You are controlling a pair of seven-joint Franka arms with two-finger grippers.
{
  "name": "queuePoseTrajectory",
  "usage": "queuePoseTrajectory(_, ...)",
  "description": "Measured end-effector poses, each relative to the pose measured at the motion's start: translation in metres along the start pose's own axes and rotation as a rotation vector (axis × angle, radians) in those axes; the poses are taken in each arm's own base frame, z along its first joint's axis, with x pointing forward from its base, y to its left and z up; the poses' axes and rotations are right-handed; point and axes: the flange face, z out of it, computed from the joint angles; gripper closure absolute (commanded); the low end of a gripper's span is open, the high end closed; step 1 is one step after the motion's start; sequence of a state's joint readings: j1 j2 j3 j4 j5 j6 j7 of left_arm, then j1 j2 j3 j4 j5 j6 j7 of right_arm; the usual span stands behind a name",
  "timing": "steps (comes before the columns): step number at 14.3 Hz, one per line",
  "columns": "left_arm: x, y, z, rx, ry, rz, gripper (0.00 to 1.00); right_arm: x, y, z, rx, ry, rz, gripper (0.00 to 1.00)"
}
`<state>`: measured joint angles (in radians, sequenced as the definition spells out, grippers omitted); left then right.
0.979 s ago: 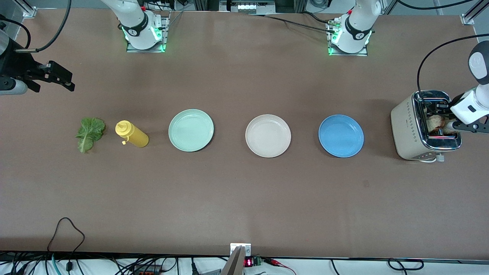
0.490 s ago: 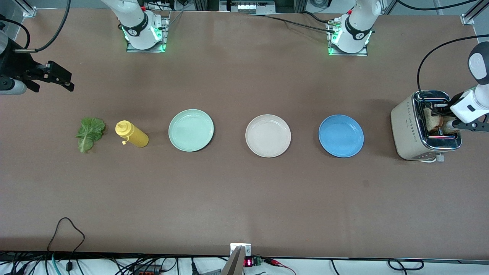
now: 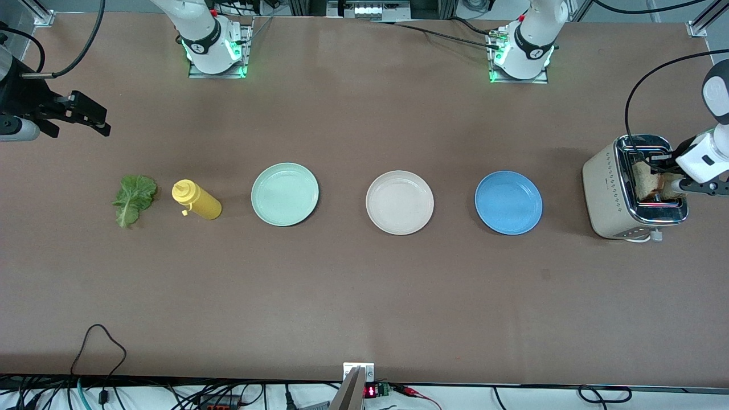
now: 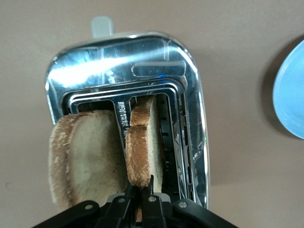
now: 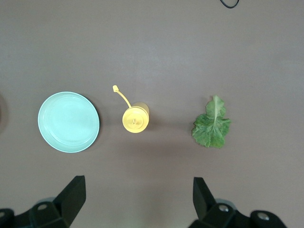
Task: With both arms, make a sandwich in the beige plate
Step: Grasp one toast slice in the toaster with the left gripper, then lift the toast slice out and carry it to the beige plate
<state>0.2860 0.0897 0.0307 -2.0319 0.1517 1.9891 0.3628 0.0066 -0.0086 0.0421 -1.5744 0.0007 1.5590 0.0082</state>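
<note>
Toast slice (image 3: 648, 181) was pinched by the left gripper (image 3: 663, 183) over the toaster (image 3: 618, 193); a second before, those jaws had been apart around it, and the slice sat just as low in the slot. Since then it had not come up, so I judged the pull-out as not yet begun. Front view: beige plate (image 3: 400, 203) sat bare on the counter (image 3: 364, 285), between the blue plate (image 3: 508, 203) on the toaster's side and the pale green plate (image 3: 285, 194) further from the toaster. Mustard bottle (image 3: 196, 200) and lettuce leaf (image 3: 134, 199) lay further still from the toaster, toward the right arm's end. Right gripper (image 3: 85, 114) waited in the air near that end, unchanged over the last second.

Left wrist view: jaws were clamped on the top edge of the thinner slice (image 4: 145, 147), which stood upright in one slot of the toaster (image 4: 190, 85). Second slice (image 4: 83, 156) leaned in the slot beside it, untouched. Edge of the blue plate (image 4: 292, 99) showed near the toaster.

Right wrist view: jaws stood wide apart, holding nothing, above the bottle (image 5: 135, 118), with the leaf (image 5: 212, 124) and green plate (image 5: 69, 122) either side of the bottle.

Meaning: grip secured, nothing on the beige plate yet; first bread slice looked next to go there.
</note>
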Motion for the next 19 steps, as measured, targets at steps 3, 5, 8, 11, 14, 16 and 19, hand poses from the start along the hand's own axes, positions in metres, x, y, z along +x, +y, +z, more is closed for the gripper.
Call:
queuePoseTrajectory(3,0.004,0.014,-0.058,-0.002,-0.036,0.025,0.99,0.000,0.000,0.000,0.000,-0.001,0.000,0.00)
queuePoseTrajectory(5,0.007,0.032,-0.104,0.006,-0.035,0.054,0.99,0.000,0.000,0.000,0.000,-0.002,0.000,0.00)
queuePoseTrajectory(8,0.018,0.071,-0.155,0.031,0.008,0.118,0.99,0.000,0.000,0.000,0.000,-0.002,0.000,0.00)
queuePoseTrajectory(11,0.035,0.126,-0.164,0.039,0.022,0.142,0.99,0.000,0.001,0.000,0.000,-0.001,0.002,0.00)
queuePoseTrajectory(14,0.048,0.184,-0.149,0.028,-0.028,0.232,0.99,0.000,0.003,0.000,0.000,-0.001,0.005,0.00)
queuePoseTrajectory(16,0.057,0.226,-0.130,0.013,-0.084,0.297,0.99,0.000,0.003,0.000,0.000,-0.001,0.005,0.00)
queuePoseTrajectory(19,0.073,0.292,-0.090,-0.038,-0.153,0.338,0.99,-0.001,0.004,0.000,0.001,-0.006,0.009,0.00)
